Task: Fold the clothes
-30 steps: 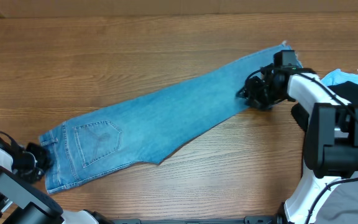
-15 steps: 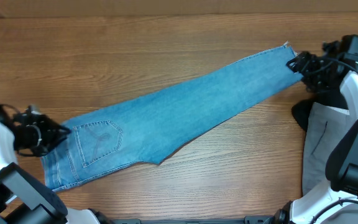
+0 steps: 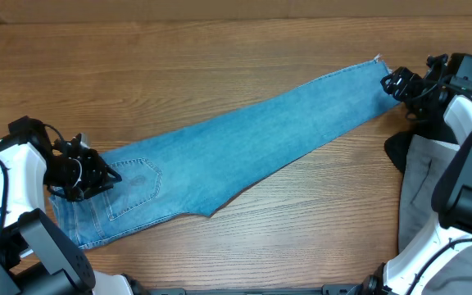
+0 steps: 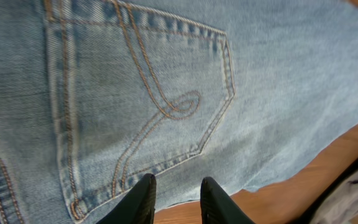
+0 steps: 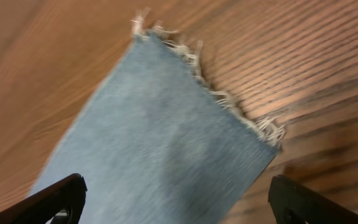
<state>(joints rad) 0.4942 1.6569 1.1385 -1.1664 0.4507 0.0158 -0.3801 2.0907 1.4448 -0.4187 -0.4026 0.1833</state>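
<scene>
The light-blue jeans (image 3: 236, 147) lie flat and slantwise on the table, waist at the lower left and frayed ankle hem (image 3: 377, 64) at the upper right. My left gripper (image 3: 109, 176) hovers over the waist end beside the stitched back pocket (image 4: 142, 106). In the wrist view the left gripper (image 4: 178, 182) has its jaws a little apart with nothing between them. My right gripper (image 3: 393, 82) sits just right of the hem. Its wrist view shows the right gripper (image 5: 178, 183) wide open above the frayed hem (image 5: 216, 93), holding nothing.
Grey trousers (image 3: 423, 197) lie at the right edge under the right arm, with a dark garment (image 3: 393, 152) beside them. Bare wooden table (image 3: 220, 49) runs behind the jeans and in front of them (image 3: 301, 229).
The left arm swung in from the left table edge over the waist, its jaws parting slightly. The right gripper left the jeans leg, moved right past the hem and opened wide.
</scene>
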